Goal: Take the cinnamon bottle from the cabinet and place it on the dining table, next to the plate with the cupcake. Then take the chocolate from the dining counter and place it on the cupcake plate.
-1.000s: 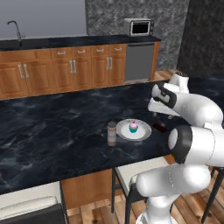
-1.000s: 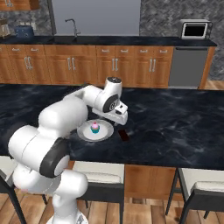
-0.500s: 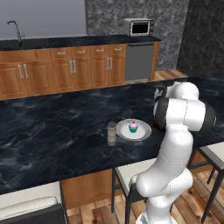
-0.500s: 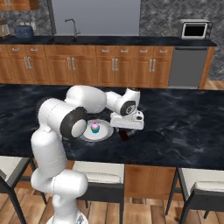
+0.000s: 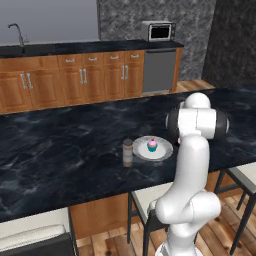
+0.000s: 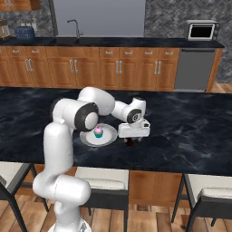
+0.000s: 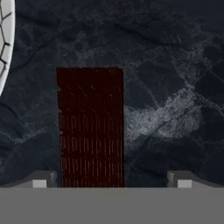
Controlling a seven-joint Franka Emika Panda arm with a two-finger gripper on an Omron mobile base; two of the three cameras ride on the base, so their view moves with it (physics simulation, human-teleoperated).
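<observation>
The chocolate (image 7: 89, 127) is a flat dark brown bar lying on the black marble-look dining counter (image 7: 175, 65), just right of the plate (image 6: 86, 140). My gripper (image 6: 131, 138) hovers low over the chocolate (image 6: 129, 142) and stands open. In the hand view the bar lies between the spread fingertips (image 7: 41, 180), closer to the left one, and the plate rim (image 7: 5, 39) shows at the upper left. The cupcake (image 5: 152, 145) with pink frosting sits on the pale plate (image 5: 162, 152). Upright beside the plate's left edge stands the cinnamon bottle (image 5: 128, 152).
Stools (image 6: 102, 181) stand along the near edge of the counter (image 5: 60, 150), with another (image 5: 245, 175) at the right. Across the aisle runs a wooden cabinet row with a sink (image 5: 17, 35), a microwave (image 5: 159, 31) and a toaster (image 6: 25, 32).
The hand has shifted slightly right and come down over the chocolate. Plate, cupcake and cinnamon bottle have stayed put.
</observation>
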